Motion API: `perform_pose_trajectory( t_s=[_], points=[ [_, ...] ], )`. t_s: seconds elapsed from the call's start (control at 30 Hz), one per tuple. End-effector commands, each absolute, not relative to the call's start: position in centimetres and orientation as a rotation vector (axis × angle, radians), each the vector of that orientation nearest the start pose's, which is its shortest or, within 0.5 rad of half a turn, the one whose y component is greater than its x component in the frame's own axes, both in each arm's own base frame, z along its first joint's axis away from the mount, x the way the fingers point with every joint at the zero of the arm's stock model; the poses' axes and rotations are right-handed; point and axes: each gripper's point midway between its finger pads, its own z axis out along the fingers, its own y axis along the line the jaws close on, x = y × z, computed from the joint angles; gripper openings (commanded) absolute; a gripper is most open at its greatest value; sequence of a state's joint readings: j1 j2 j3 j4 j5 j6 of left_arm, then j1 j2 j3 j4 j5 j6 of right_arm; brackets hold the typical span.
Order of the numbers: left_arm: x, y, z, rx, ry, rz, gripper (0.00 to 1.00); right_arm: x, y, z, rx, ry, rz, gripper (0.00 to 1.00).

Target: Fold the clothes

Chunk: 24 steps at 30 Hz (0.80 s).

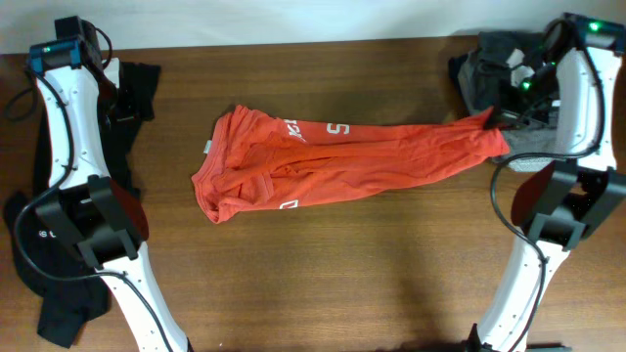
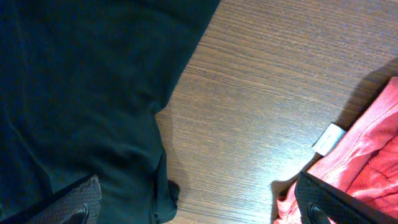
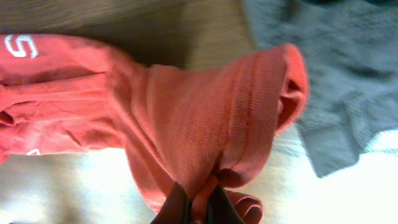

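Observation:
The orange-red T-shirt lies stretched across the middle of the table, bunched at its left end, white lettering showing. My right gripper is shut on the shirt's right end, pinching the hem and holding it raised beside the dark grey garment. The grey garment also shows in the right wrist view. My left gripper is open and empty, well above the wood between the black garment and the shirt's left edge with its white tag. The left gripper's position is visible in the overhead view.
The long black garment hangs along the table's left edge, under my left arm. The grey garment heap sits at the far right corner. Bare wood lies in front of the shirt.

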<state>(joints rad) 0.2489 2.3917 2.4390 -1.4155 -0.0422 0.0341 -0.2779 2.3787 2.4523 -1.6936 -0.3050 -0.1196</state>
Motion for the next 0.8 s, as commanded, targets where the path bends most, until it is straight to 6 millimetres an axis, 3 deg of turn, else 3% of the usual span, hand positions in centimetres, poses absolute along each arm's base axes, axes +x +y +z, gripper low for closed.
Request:
perform_pose_trajectory(
  t_s=[0.0, 0.37, 0.57, 0.77],
  points=[
    [48.9, 13.6, 14.8, -0.321, 2.870, 0.126, 0.99, 44.3, -2.8, 14.6, 0.081, 3.074, 0.489, 0.04],
    [49.1, 13.7, 14.8, -0.320, 2.861, 0.127, 0.99, 44.8, 10.8, 14.4, -0.312, 3.053, 0.481, 0.04],
    [49.1, 13.7, 14.8, -0.320, 2.862, 0.127, 0.99, 44.4, 15.9, 13.2, -0.403, 3.040, 0.489, 0.04],
    [49.1, 13.6, 14.8, -0.320, 2.862, 0.126, 0.99, 44.7, 19.8, 11.8, -0.465, 2.996, 0.489, 0.04]
  ],
)
